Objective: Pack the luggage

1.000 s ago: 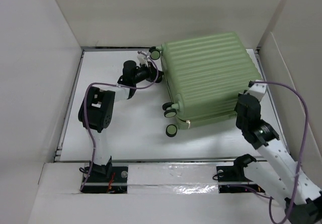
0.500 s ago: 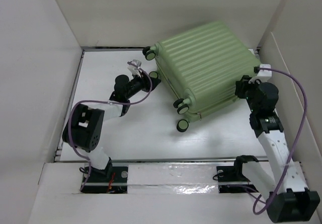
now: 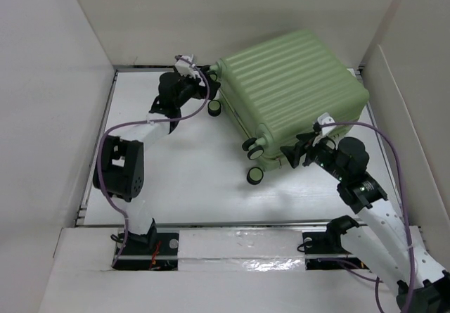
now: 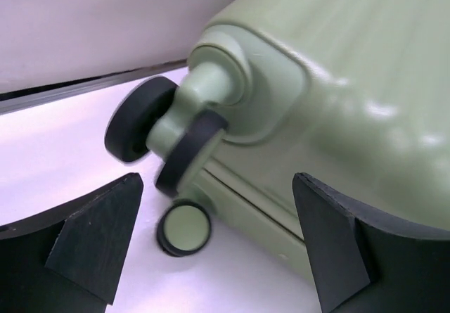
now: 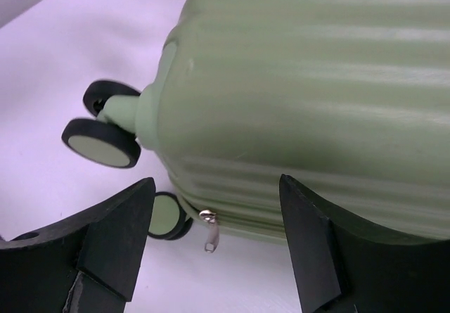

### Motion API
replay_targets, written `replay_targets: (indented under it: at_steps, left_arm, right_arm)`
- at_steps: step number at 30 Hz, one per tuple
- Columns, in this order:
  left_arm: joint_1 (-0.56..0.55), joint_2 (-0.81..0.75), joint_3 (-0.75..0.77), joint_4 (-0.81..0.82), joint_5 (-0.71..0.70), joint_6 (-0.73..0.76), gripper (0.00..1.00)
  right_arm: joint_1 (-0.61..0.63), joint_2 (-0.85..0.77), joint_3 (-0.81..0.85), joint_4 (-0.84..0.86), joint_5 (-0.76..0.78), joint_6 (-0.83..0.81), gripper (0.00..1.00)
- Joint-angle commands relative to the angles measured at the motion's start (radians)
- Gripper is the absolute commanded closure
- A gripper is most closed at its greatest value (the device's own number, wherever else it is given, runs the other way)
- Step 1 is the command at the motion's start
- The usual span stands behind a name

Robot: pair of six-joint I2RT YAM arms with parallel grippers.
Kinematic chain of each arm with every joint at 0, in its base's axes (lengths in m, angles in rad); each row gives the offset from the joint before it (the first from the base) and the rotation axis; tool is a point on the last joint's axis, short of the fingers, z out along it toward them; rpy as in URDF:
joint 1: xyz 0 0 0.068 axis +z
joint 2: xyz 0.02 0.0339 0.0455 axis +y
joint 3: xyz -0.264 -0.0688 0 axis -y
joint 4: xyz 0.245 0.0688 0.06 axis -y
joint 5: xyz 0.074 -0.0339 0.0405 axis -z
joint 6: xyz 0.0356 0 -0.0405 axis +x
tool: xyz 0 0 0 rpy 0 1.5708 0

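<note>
Top external view: luggage (image 3: 295,91) (closed) lies flat; left fingers (image 4: 91,235), right fingers (image 5: 112,235) spread apart.

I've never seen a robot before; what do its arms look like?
The left arm and right arm have white links and black joints. A loose purple cable runs along each. The left tool and right tool each end in two black wedge-shaped fingers.

You get bright, even overhead light in the top view: the white bench (image 3: 190,179) is nearly washed out, and the shadow beside the luggage (image 3: 295,95) is soft. Your left wrist view is blurred, worst on the shell and the nearest wheel (image 4: 133,126). Both wrist views tint the bench lilac; the right one shows soft sheen along the ribs.
</note>
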Motion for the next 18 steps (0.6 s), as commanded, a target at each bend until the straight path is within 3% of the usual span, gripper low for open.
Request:
replay_targets:
  at_steps: [1,3,4,12,18]
  left_arm:
    - [-0.003,0.077,0.209,-0.311,0.038,0.235,0.13]
    - [0.006,0.108,0.301,-0.375,-0.008,0.308,0.12]
    - [0.006,0.114,0.322,-0.422,-0.020,0.332,0.01]
    - [0.006,0.198,0.538,-0.561,-0.131,0.485,0.01]
    - [-0.006,0.336,0.787,-0.729,-0.064,0.570,0.01]
  right_arm:
    - [0.037,0.006,-0.008,0.059,-0.021,-0.046,0.23]
    - [0.052,0.001,-0.028,0.087,-0.018,-0.043,0.22]
    - [0.077,0.001,-0.033,0.091,-0.024,-0.043,0.22]
    - [0.146,0.076,-0.046,0.148,-0.027,-0.060,0.21]
    - [0.167,0.105,-0.034,0.160,0.000,-0.058,0.20]
